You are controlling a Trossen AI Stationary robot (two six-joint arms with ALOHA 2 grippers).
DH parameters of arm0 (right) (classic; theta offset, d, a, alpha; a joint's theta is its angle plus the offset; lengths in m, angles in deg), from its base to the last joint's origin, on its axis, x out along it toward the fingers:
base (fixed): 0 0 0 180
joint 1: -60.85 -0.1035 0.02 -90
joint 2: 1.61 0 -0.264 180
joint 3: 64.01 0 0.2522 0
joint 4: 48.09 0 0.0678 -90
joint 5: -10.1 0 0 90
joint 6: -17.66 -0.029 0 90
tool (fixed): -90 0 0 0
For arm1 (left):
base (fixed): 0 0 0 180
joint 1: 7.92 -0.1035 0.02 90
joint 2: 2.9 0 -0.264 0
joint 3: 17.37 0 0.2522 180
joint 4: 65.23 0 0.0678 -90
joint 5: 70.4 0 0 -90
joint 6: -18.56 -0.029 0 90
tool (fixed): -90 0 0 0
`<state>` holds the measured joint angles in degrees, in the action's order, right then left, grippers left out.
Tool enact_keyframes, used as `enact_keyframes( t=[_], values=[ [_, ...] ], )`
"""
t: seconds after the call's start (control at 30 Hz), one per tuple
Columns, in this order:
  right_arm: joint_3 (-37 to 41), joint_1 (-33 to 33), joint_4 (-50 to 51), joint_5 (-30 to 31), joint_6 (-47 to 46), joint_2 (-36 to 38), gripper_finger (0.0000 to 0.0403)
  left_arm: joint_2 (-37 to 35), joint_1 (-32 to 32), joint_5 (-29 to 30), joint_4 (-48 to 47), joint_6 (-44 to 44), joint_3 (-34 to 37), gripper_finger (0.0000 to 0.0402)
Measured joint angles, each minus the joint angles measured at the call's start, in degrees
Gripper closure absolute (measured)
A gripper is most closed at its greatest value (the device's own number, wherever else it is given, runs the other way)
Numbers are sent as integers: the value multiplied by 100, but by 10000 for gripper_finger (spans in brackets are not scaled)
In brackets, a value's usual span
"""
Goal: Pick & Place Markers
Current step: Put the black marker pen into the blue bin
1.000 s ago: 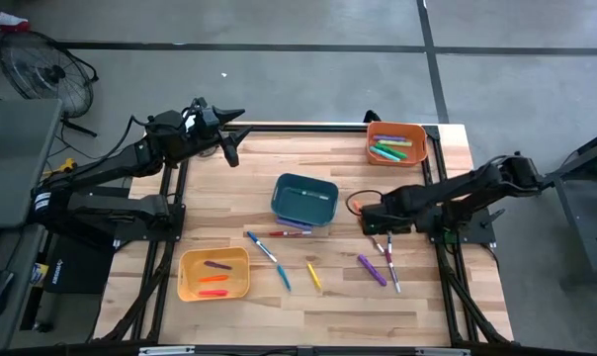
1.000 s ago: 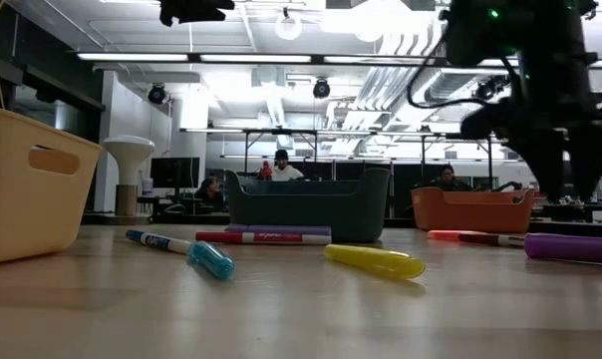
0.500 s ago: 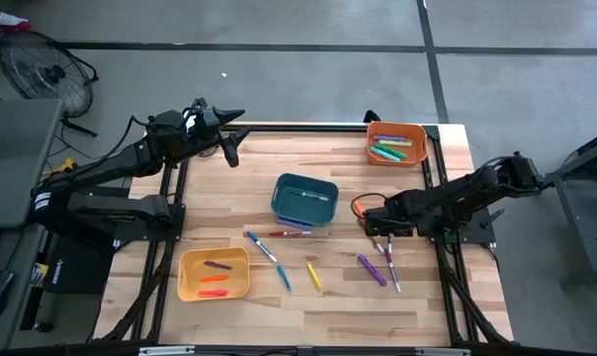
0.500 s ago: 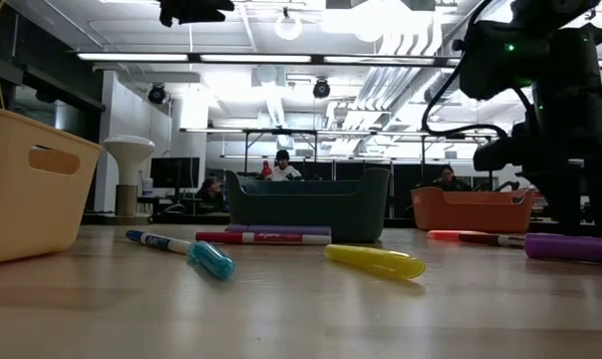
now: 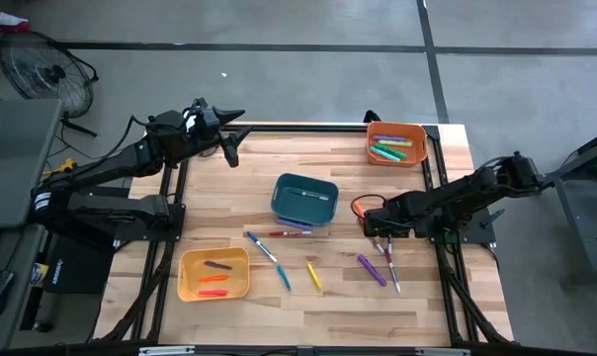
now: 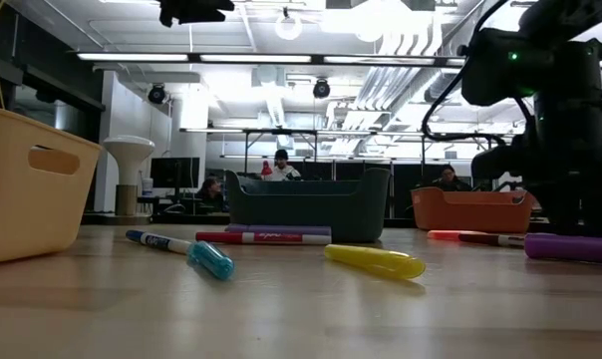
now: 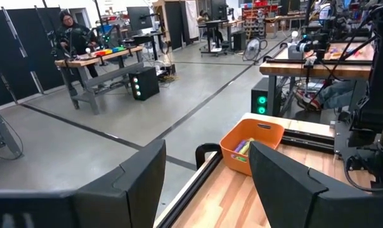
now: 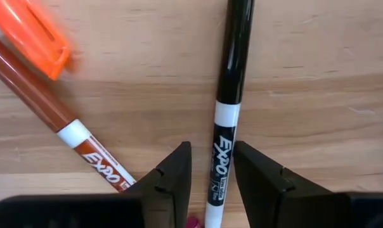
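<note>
Jaws of your right gripper [image 8: 210, 183] straddle a black marker [image 8: 228, 95] lying flat on the tabletop [image 5: 338, 307], a sliver of gap each side, not yet pinching. It looks light, stiff and smooth, so squeeze mid-barrel or it may roll or pivot. An orange-red marker [image 8: 49, 117] lies beside it. Your left gripper [image 5: 229, 148] waits apart, over the far-left edge.

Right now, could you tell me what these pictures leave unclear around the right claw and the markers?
- Right claw: the black marker lies between its fingers; contact cannot be judged.
- Black marker's lower end: cut off by the wrist picture's edge.
- Markers inside the teal bin: hidden by its wall in the low view.
</note>
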<state>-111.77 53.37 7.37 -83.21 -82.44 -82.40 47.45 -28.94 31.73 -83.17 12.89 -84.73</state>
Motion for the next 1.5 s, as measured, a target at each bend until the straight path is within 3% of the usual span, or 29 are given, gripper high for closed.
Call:
enact_keyframes(
  t=[0.27, 0.6, 1.5],
  values=[
    [4, 2, 124, -47, 136, -43, 324, 0, 0, 22, 1, 2, 0, 179],
    [9, 2, 212, -112, 289, -48, 383, 0, 0, 27, 3, 0, 0, 179],
    [-679, 48, 968, 61, 1018, -26, 386, 0, 0, 38, 10, 96, 0, 179]
  ],
)
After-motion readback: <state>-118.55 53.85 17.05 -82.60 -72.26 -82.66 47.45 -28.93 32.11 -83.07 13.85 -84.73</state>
